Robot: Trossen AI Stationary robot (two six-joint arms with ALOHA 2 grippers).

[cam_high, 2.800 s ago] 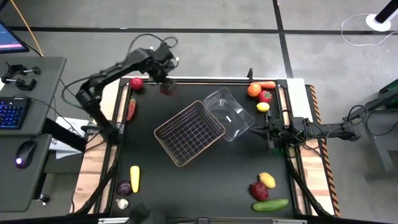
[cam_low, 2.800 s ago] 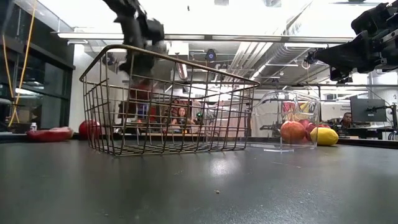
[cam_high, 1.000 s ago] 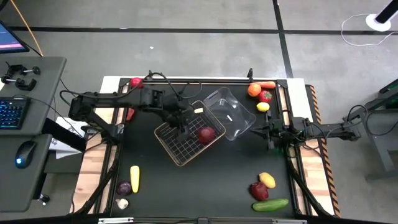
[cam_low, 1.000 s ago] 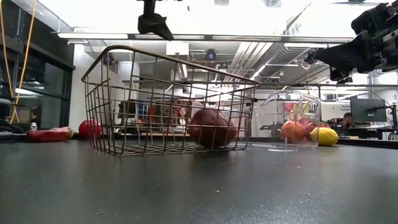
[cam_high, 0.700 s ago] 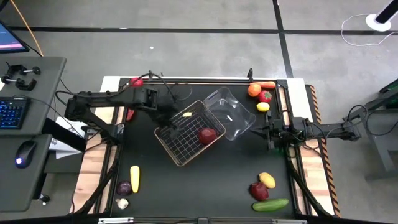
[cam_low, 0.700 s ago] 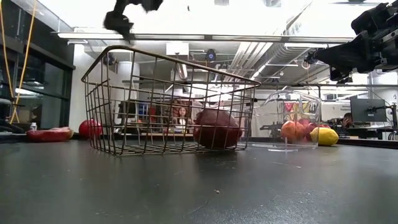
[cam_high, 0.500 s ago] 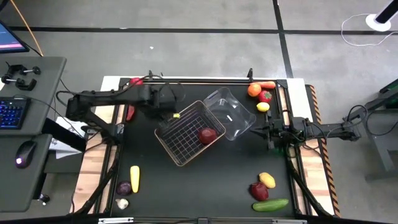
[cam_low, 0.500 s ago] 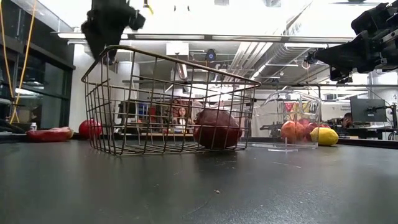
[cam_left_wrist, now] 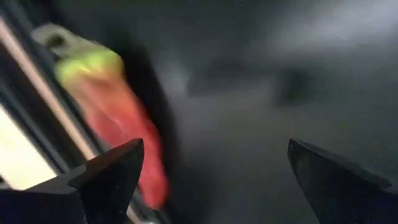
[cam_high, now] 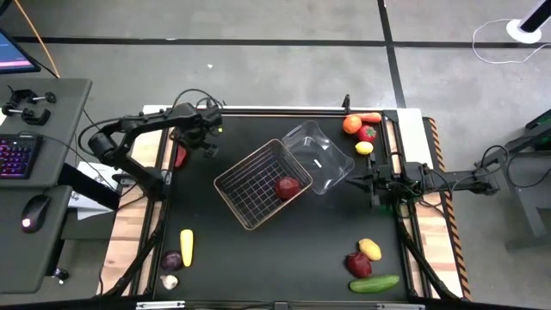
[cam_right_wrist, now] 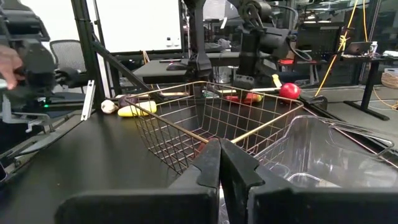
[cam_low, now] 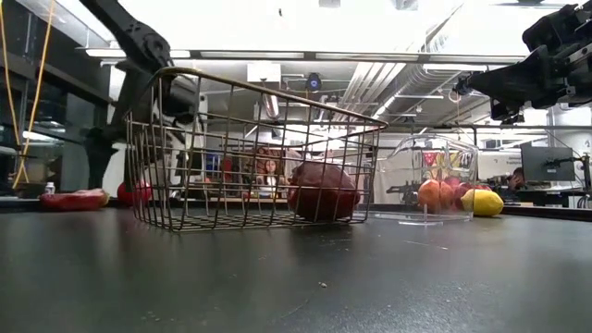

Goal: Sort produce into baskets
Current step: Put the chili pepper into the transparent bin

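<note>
The wire basket (cam_high: 263,182) stands mid-table with a dark red apple (cam_high: 287,187) lying on its floor. The clear tub (cam_high: 318,158) touches its far right side. My left gripper (cam_high: 208,138) is open and empty near the far left corner, above the table next to a long red pepper with a green stalk (cam_left_wrist: 118,118), also seen from above (cam_high: 180,155). It shows behind the basket in the low view (cam_low: 176,97). My right gripper (cam_high: 374,182) is shut and empty, waiting right of the tub.
An orange (cam_high: 351,125), carrot (cam_high: 370,117), red fruit (cam_high: 368,133) and lemon (cam_high: 364,147) lie far right. A lemon (cam_high: 370,250), red fruit (cam_high: 358,263) and cucumber (cam_high: 374,282) lie near right. A corn cob, purple onion (cam_high: 172,259) and garlic (cam_high: 169,281) lie near left.
My left gripper has gone from above the wire basket toward the table's far left corner and down, ending near the red pepper. The dark red apple has rolled a little on the basket floor and come to rest.
</note>
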